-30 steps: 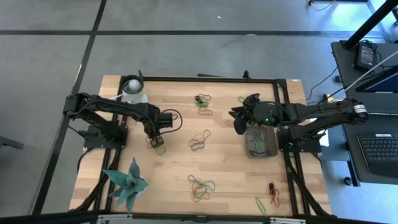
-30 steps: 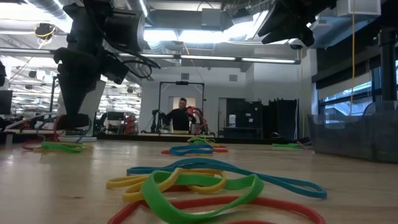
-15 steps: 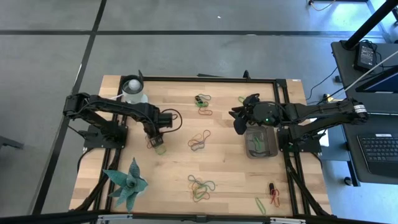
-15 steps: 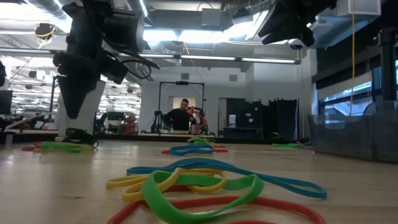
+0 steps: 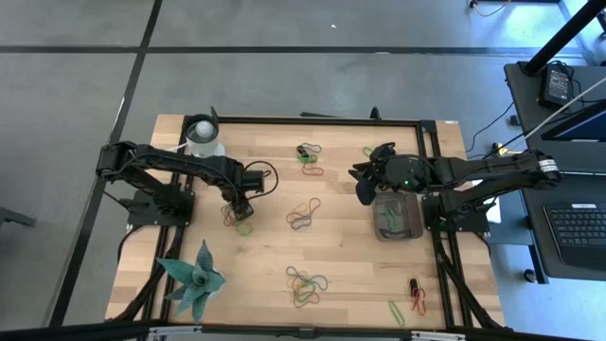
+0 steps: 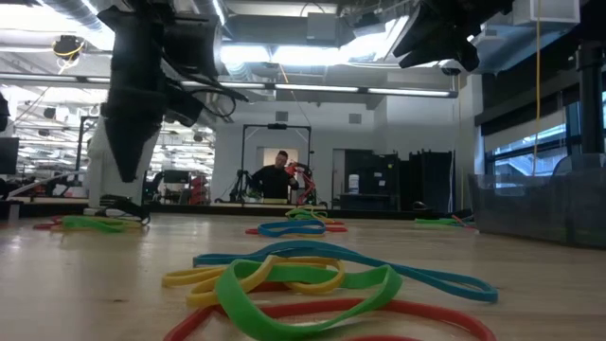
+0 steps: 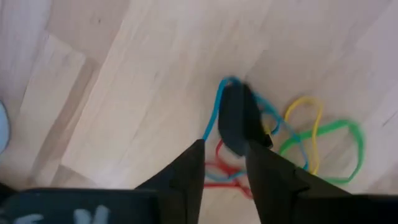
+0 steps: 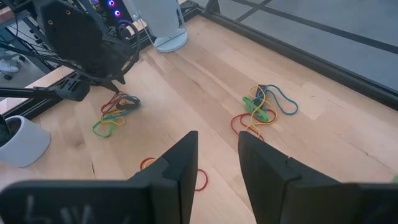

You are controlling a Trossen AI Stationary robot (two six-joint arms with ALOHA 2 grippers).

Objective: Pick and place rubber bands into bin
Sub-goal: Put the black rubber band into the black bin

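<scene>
My left gripper (image 5: 234, 212) points down, open, just above a small pile of rubber bands (image 7: 298, 140) in blue, red, yellow and green. A small black oblong piece (image 7: 239, 118) lies on that pile, clear of the fingertips. My right gripper (image 5: 364, 190) hangs open and high beside the bin's far left corner, with nothing between its fingers (image 8: 186, 168). The dark grey bin (image 5: 417, 220) has a few bands in it. More band piles lie at the table's middle (image 5: 303, 214), far side (image 5: 308, 153) and near side (image 5: 305, 284).
A white lamp (image 5: 203, 137) stands at the far left corner and a teal plant (image 5: 192, 277) at the near left. A small dark and red object (image 5: 415, 286) and a green band (image 5: 396, 309) lie near the right front. A person (image 6: 277, 175) stands far off in the room.
My left gripper has opened above the band pile and turned a little about its own axis, staying in place. The small black piece that was at its fingertips now lies on the bands below them.
</scene>
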